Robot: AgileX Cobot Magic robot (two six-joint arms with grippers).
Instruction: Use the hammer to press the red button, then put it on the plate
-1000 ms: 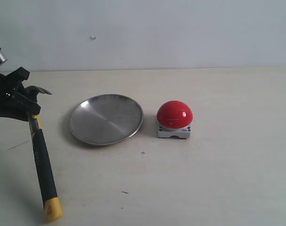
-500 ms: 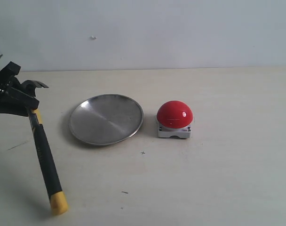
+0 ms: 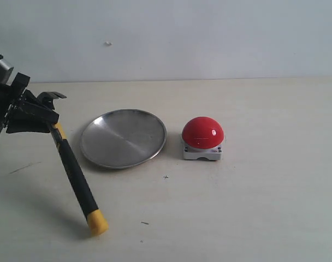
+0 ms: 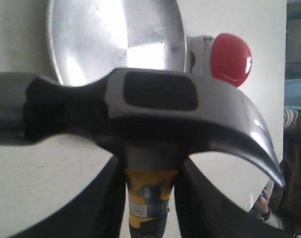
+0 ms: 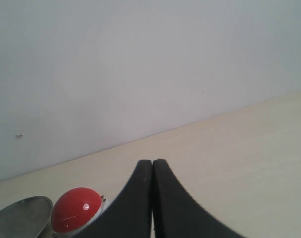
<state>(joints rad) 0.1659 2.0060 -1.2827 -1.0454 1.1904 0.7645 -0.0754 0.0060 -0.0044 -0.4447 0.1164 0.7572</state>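
Note:
My left gripper (image 3: 43, 121) is shut on the hammer (image 3: 73, 174) just below its steel head, at the far left of the exterior view. The black handle slants down and to the right, and its yellow end is near the table. In the left wrist view the hammer head (image 4: 140, 111) fills the middle, with the handle between my fingers (image 4: 111, 198). The plate (image 3: 123, 137) lies to the right of the hammer. The red button (image 3: 202, 132) sits right of the plate. My right gripper (image 5: 152, 166) is shut and empty, away from the button (image 5: 75, 209).
A pale wall (image 3: 209, 38) closes off the far side of the beige table (image 3: 264, 207). A small dark fleck (image 3: 145, 222) and a tiny cross mark (image 3: 166, 177) lie on the tabletop in front of the plate.
The left gripper has shifted right and tilted, swinging the hammer's yellow end rightward and a little up. The plate and button have not moved.

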